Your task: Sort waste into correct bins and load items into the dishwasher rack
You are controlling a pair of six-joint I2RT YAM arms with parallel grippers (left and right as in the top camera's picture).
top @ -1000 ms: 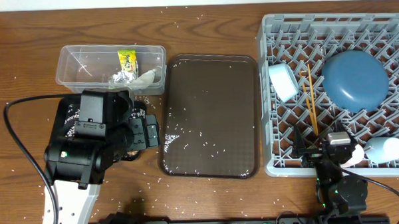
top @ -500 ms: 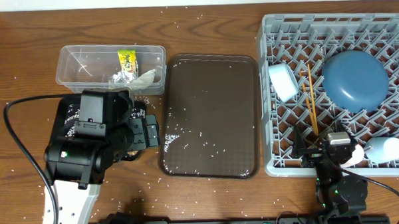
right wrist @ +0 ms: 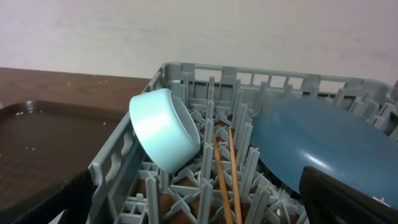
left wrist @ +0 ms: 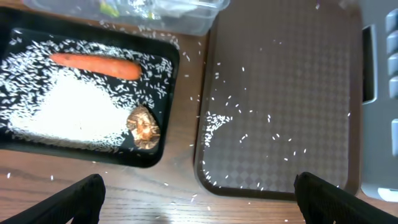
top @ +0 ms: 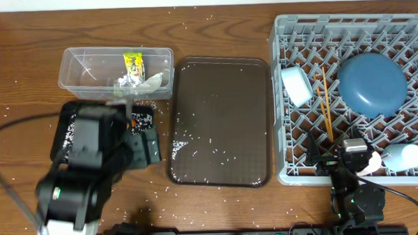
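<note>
The black tray (left wrist: 168, 146) holds an orange carrot (left wrist: 94, 65), white rice (left wrist: 62, 115) and a brown lump (left wrist: 143, 126). In the overhead view my left arm covers most of the black tray (top: 143, 118). The clear tub (top: 78, 70) holds the yellow wrapper (top: 132, 63), foil and a white tissue (top: 152, 81). The grey rack (top: 283, 31) holds the blue dish (top: 372, 82), light blue cup (top: 296, 85), chopsticks (top: 325, 103) and white bowl (top: 402, 156). I cannot make out the pink cup. My left gripper (left wrist: 199, 205) is open and empty. My right gripper (right wrist: 199, 211) is open over the rack's front edge.
The dark brown serving tray (top: 219, 96) lies between the bins and the rack, with rice grains scattered on it and on the wooden table. The right wrist view shows the cup (right wrist: 165, 137), chopsticks (right wrist: 221, 174) and dish (right wrist: 317, 149) close ahead.
My left arm has pulled back toward the table's front left, uncovering part of the black tray. The right arm has not moved.
</note>
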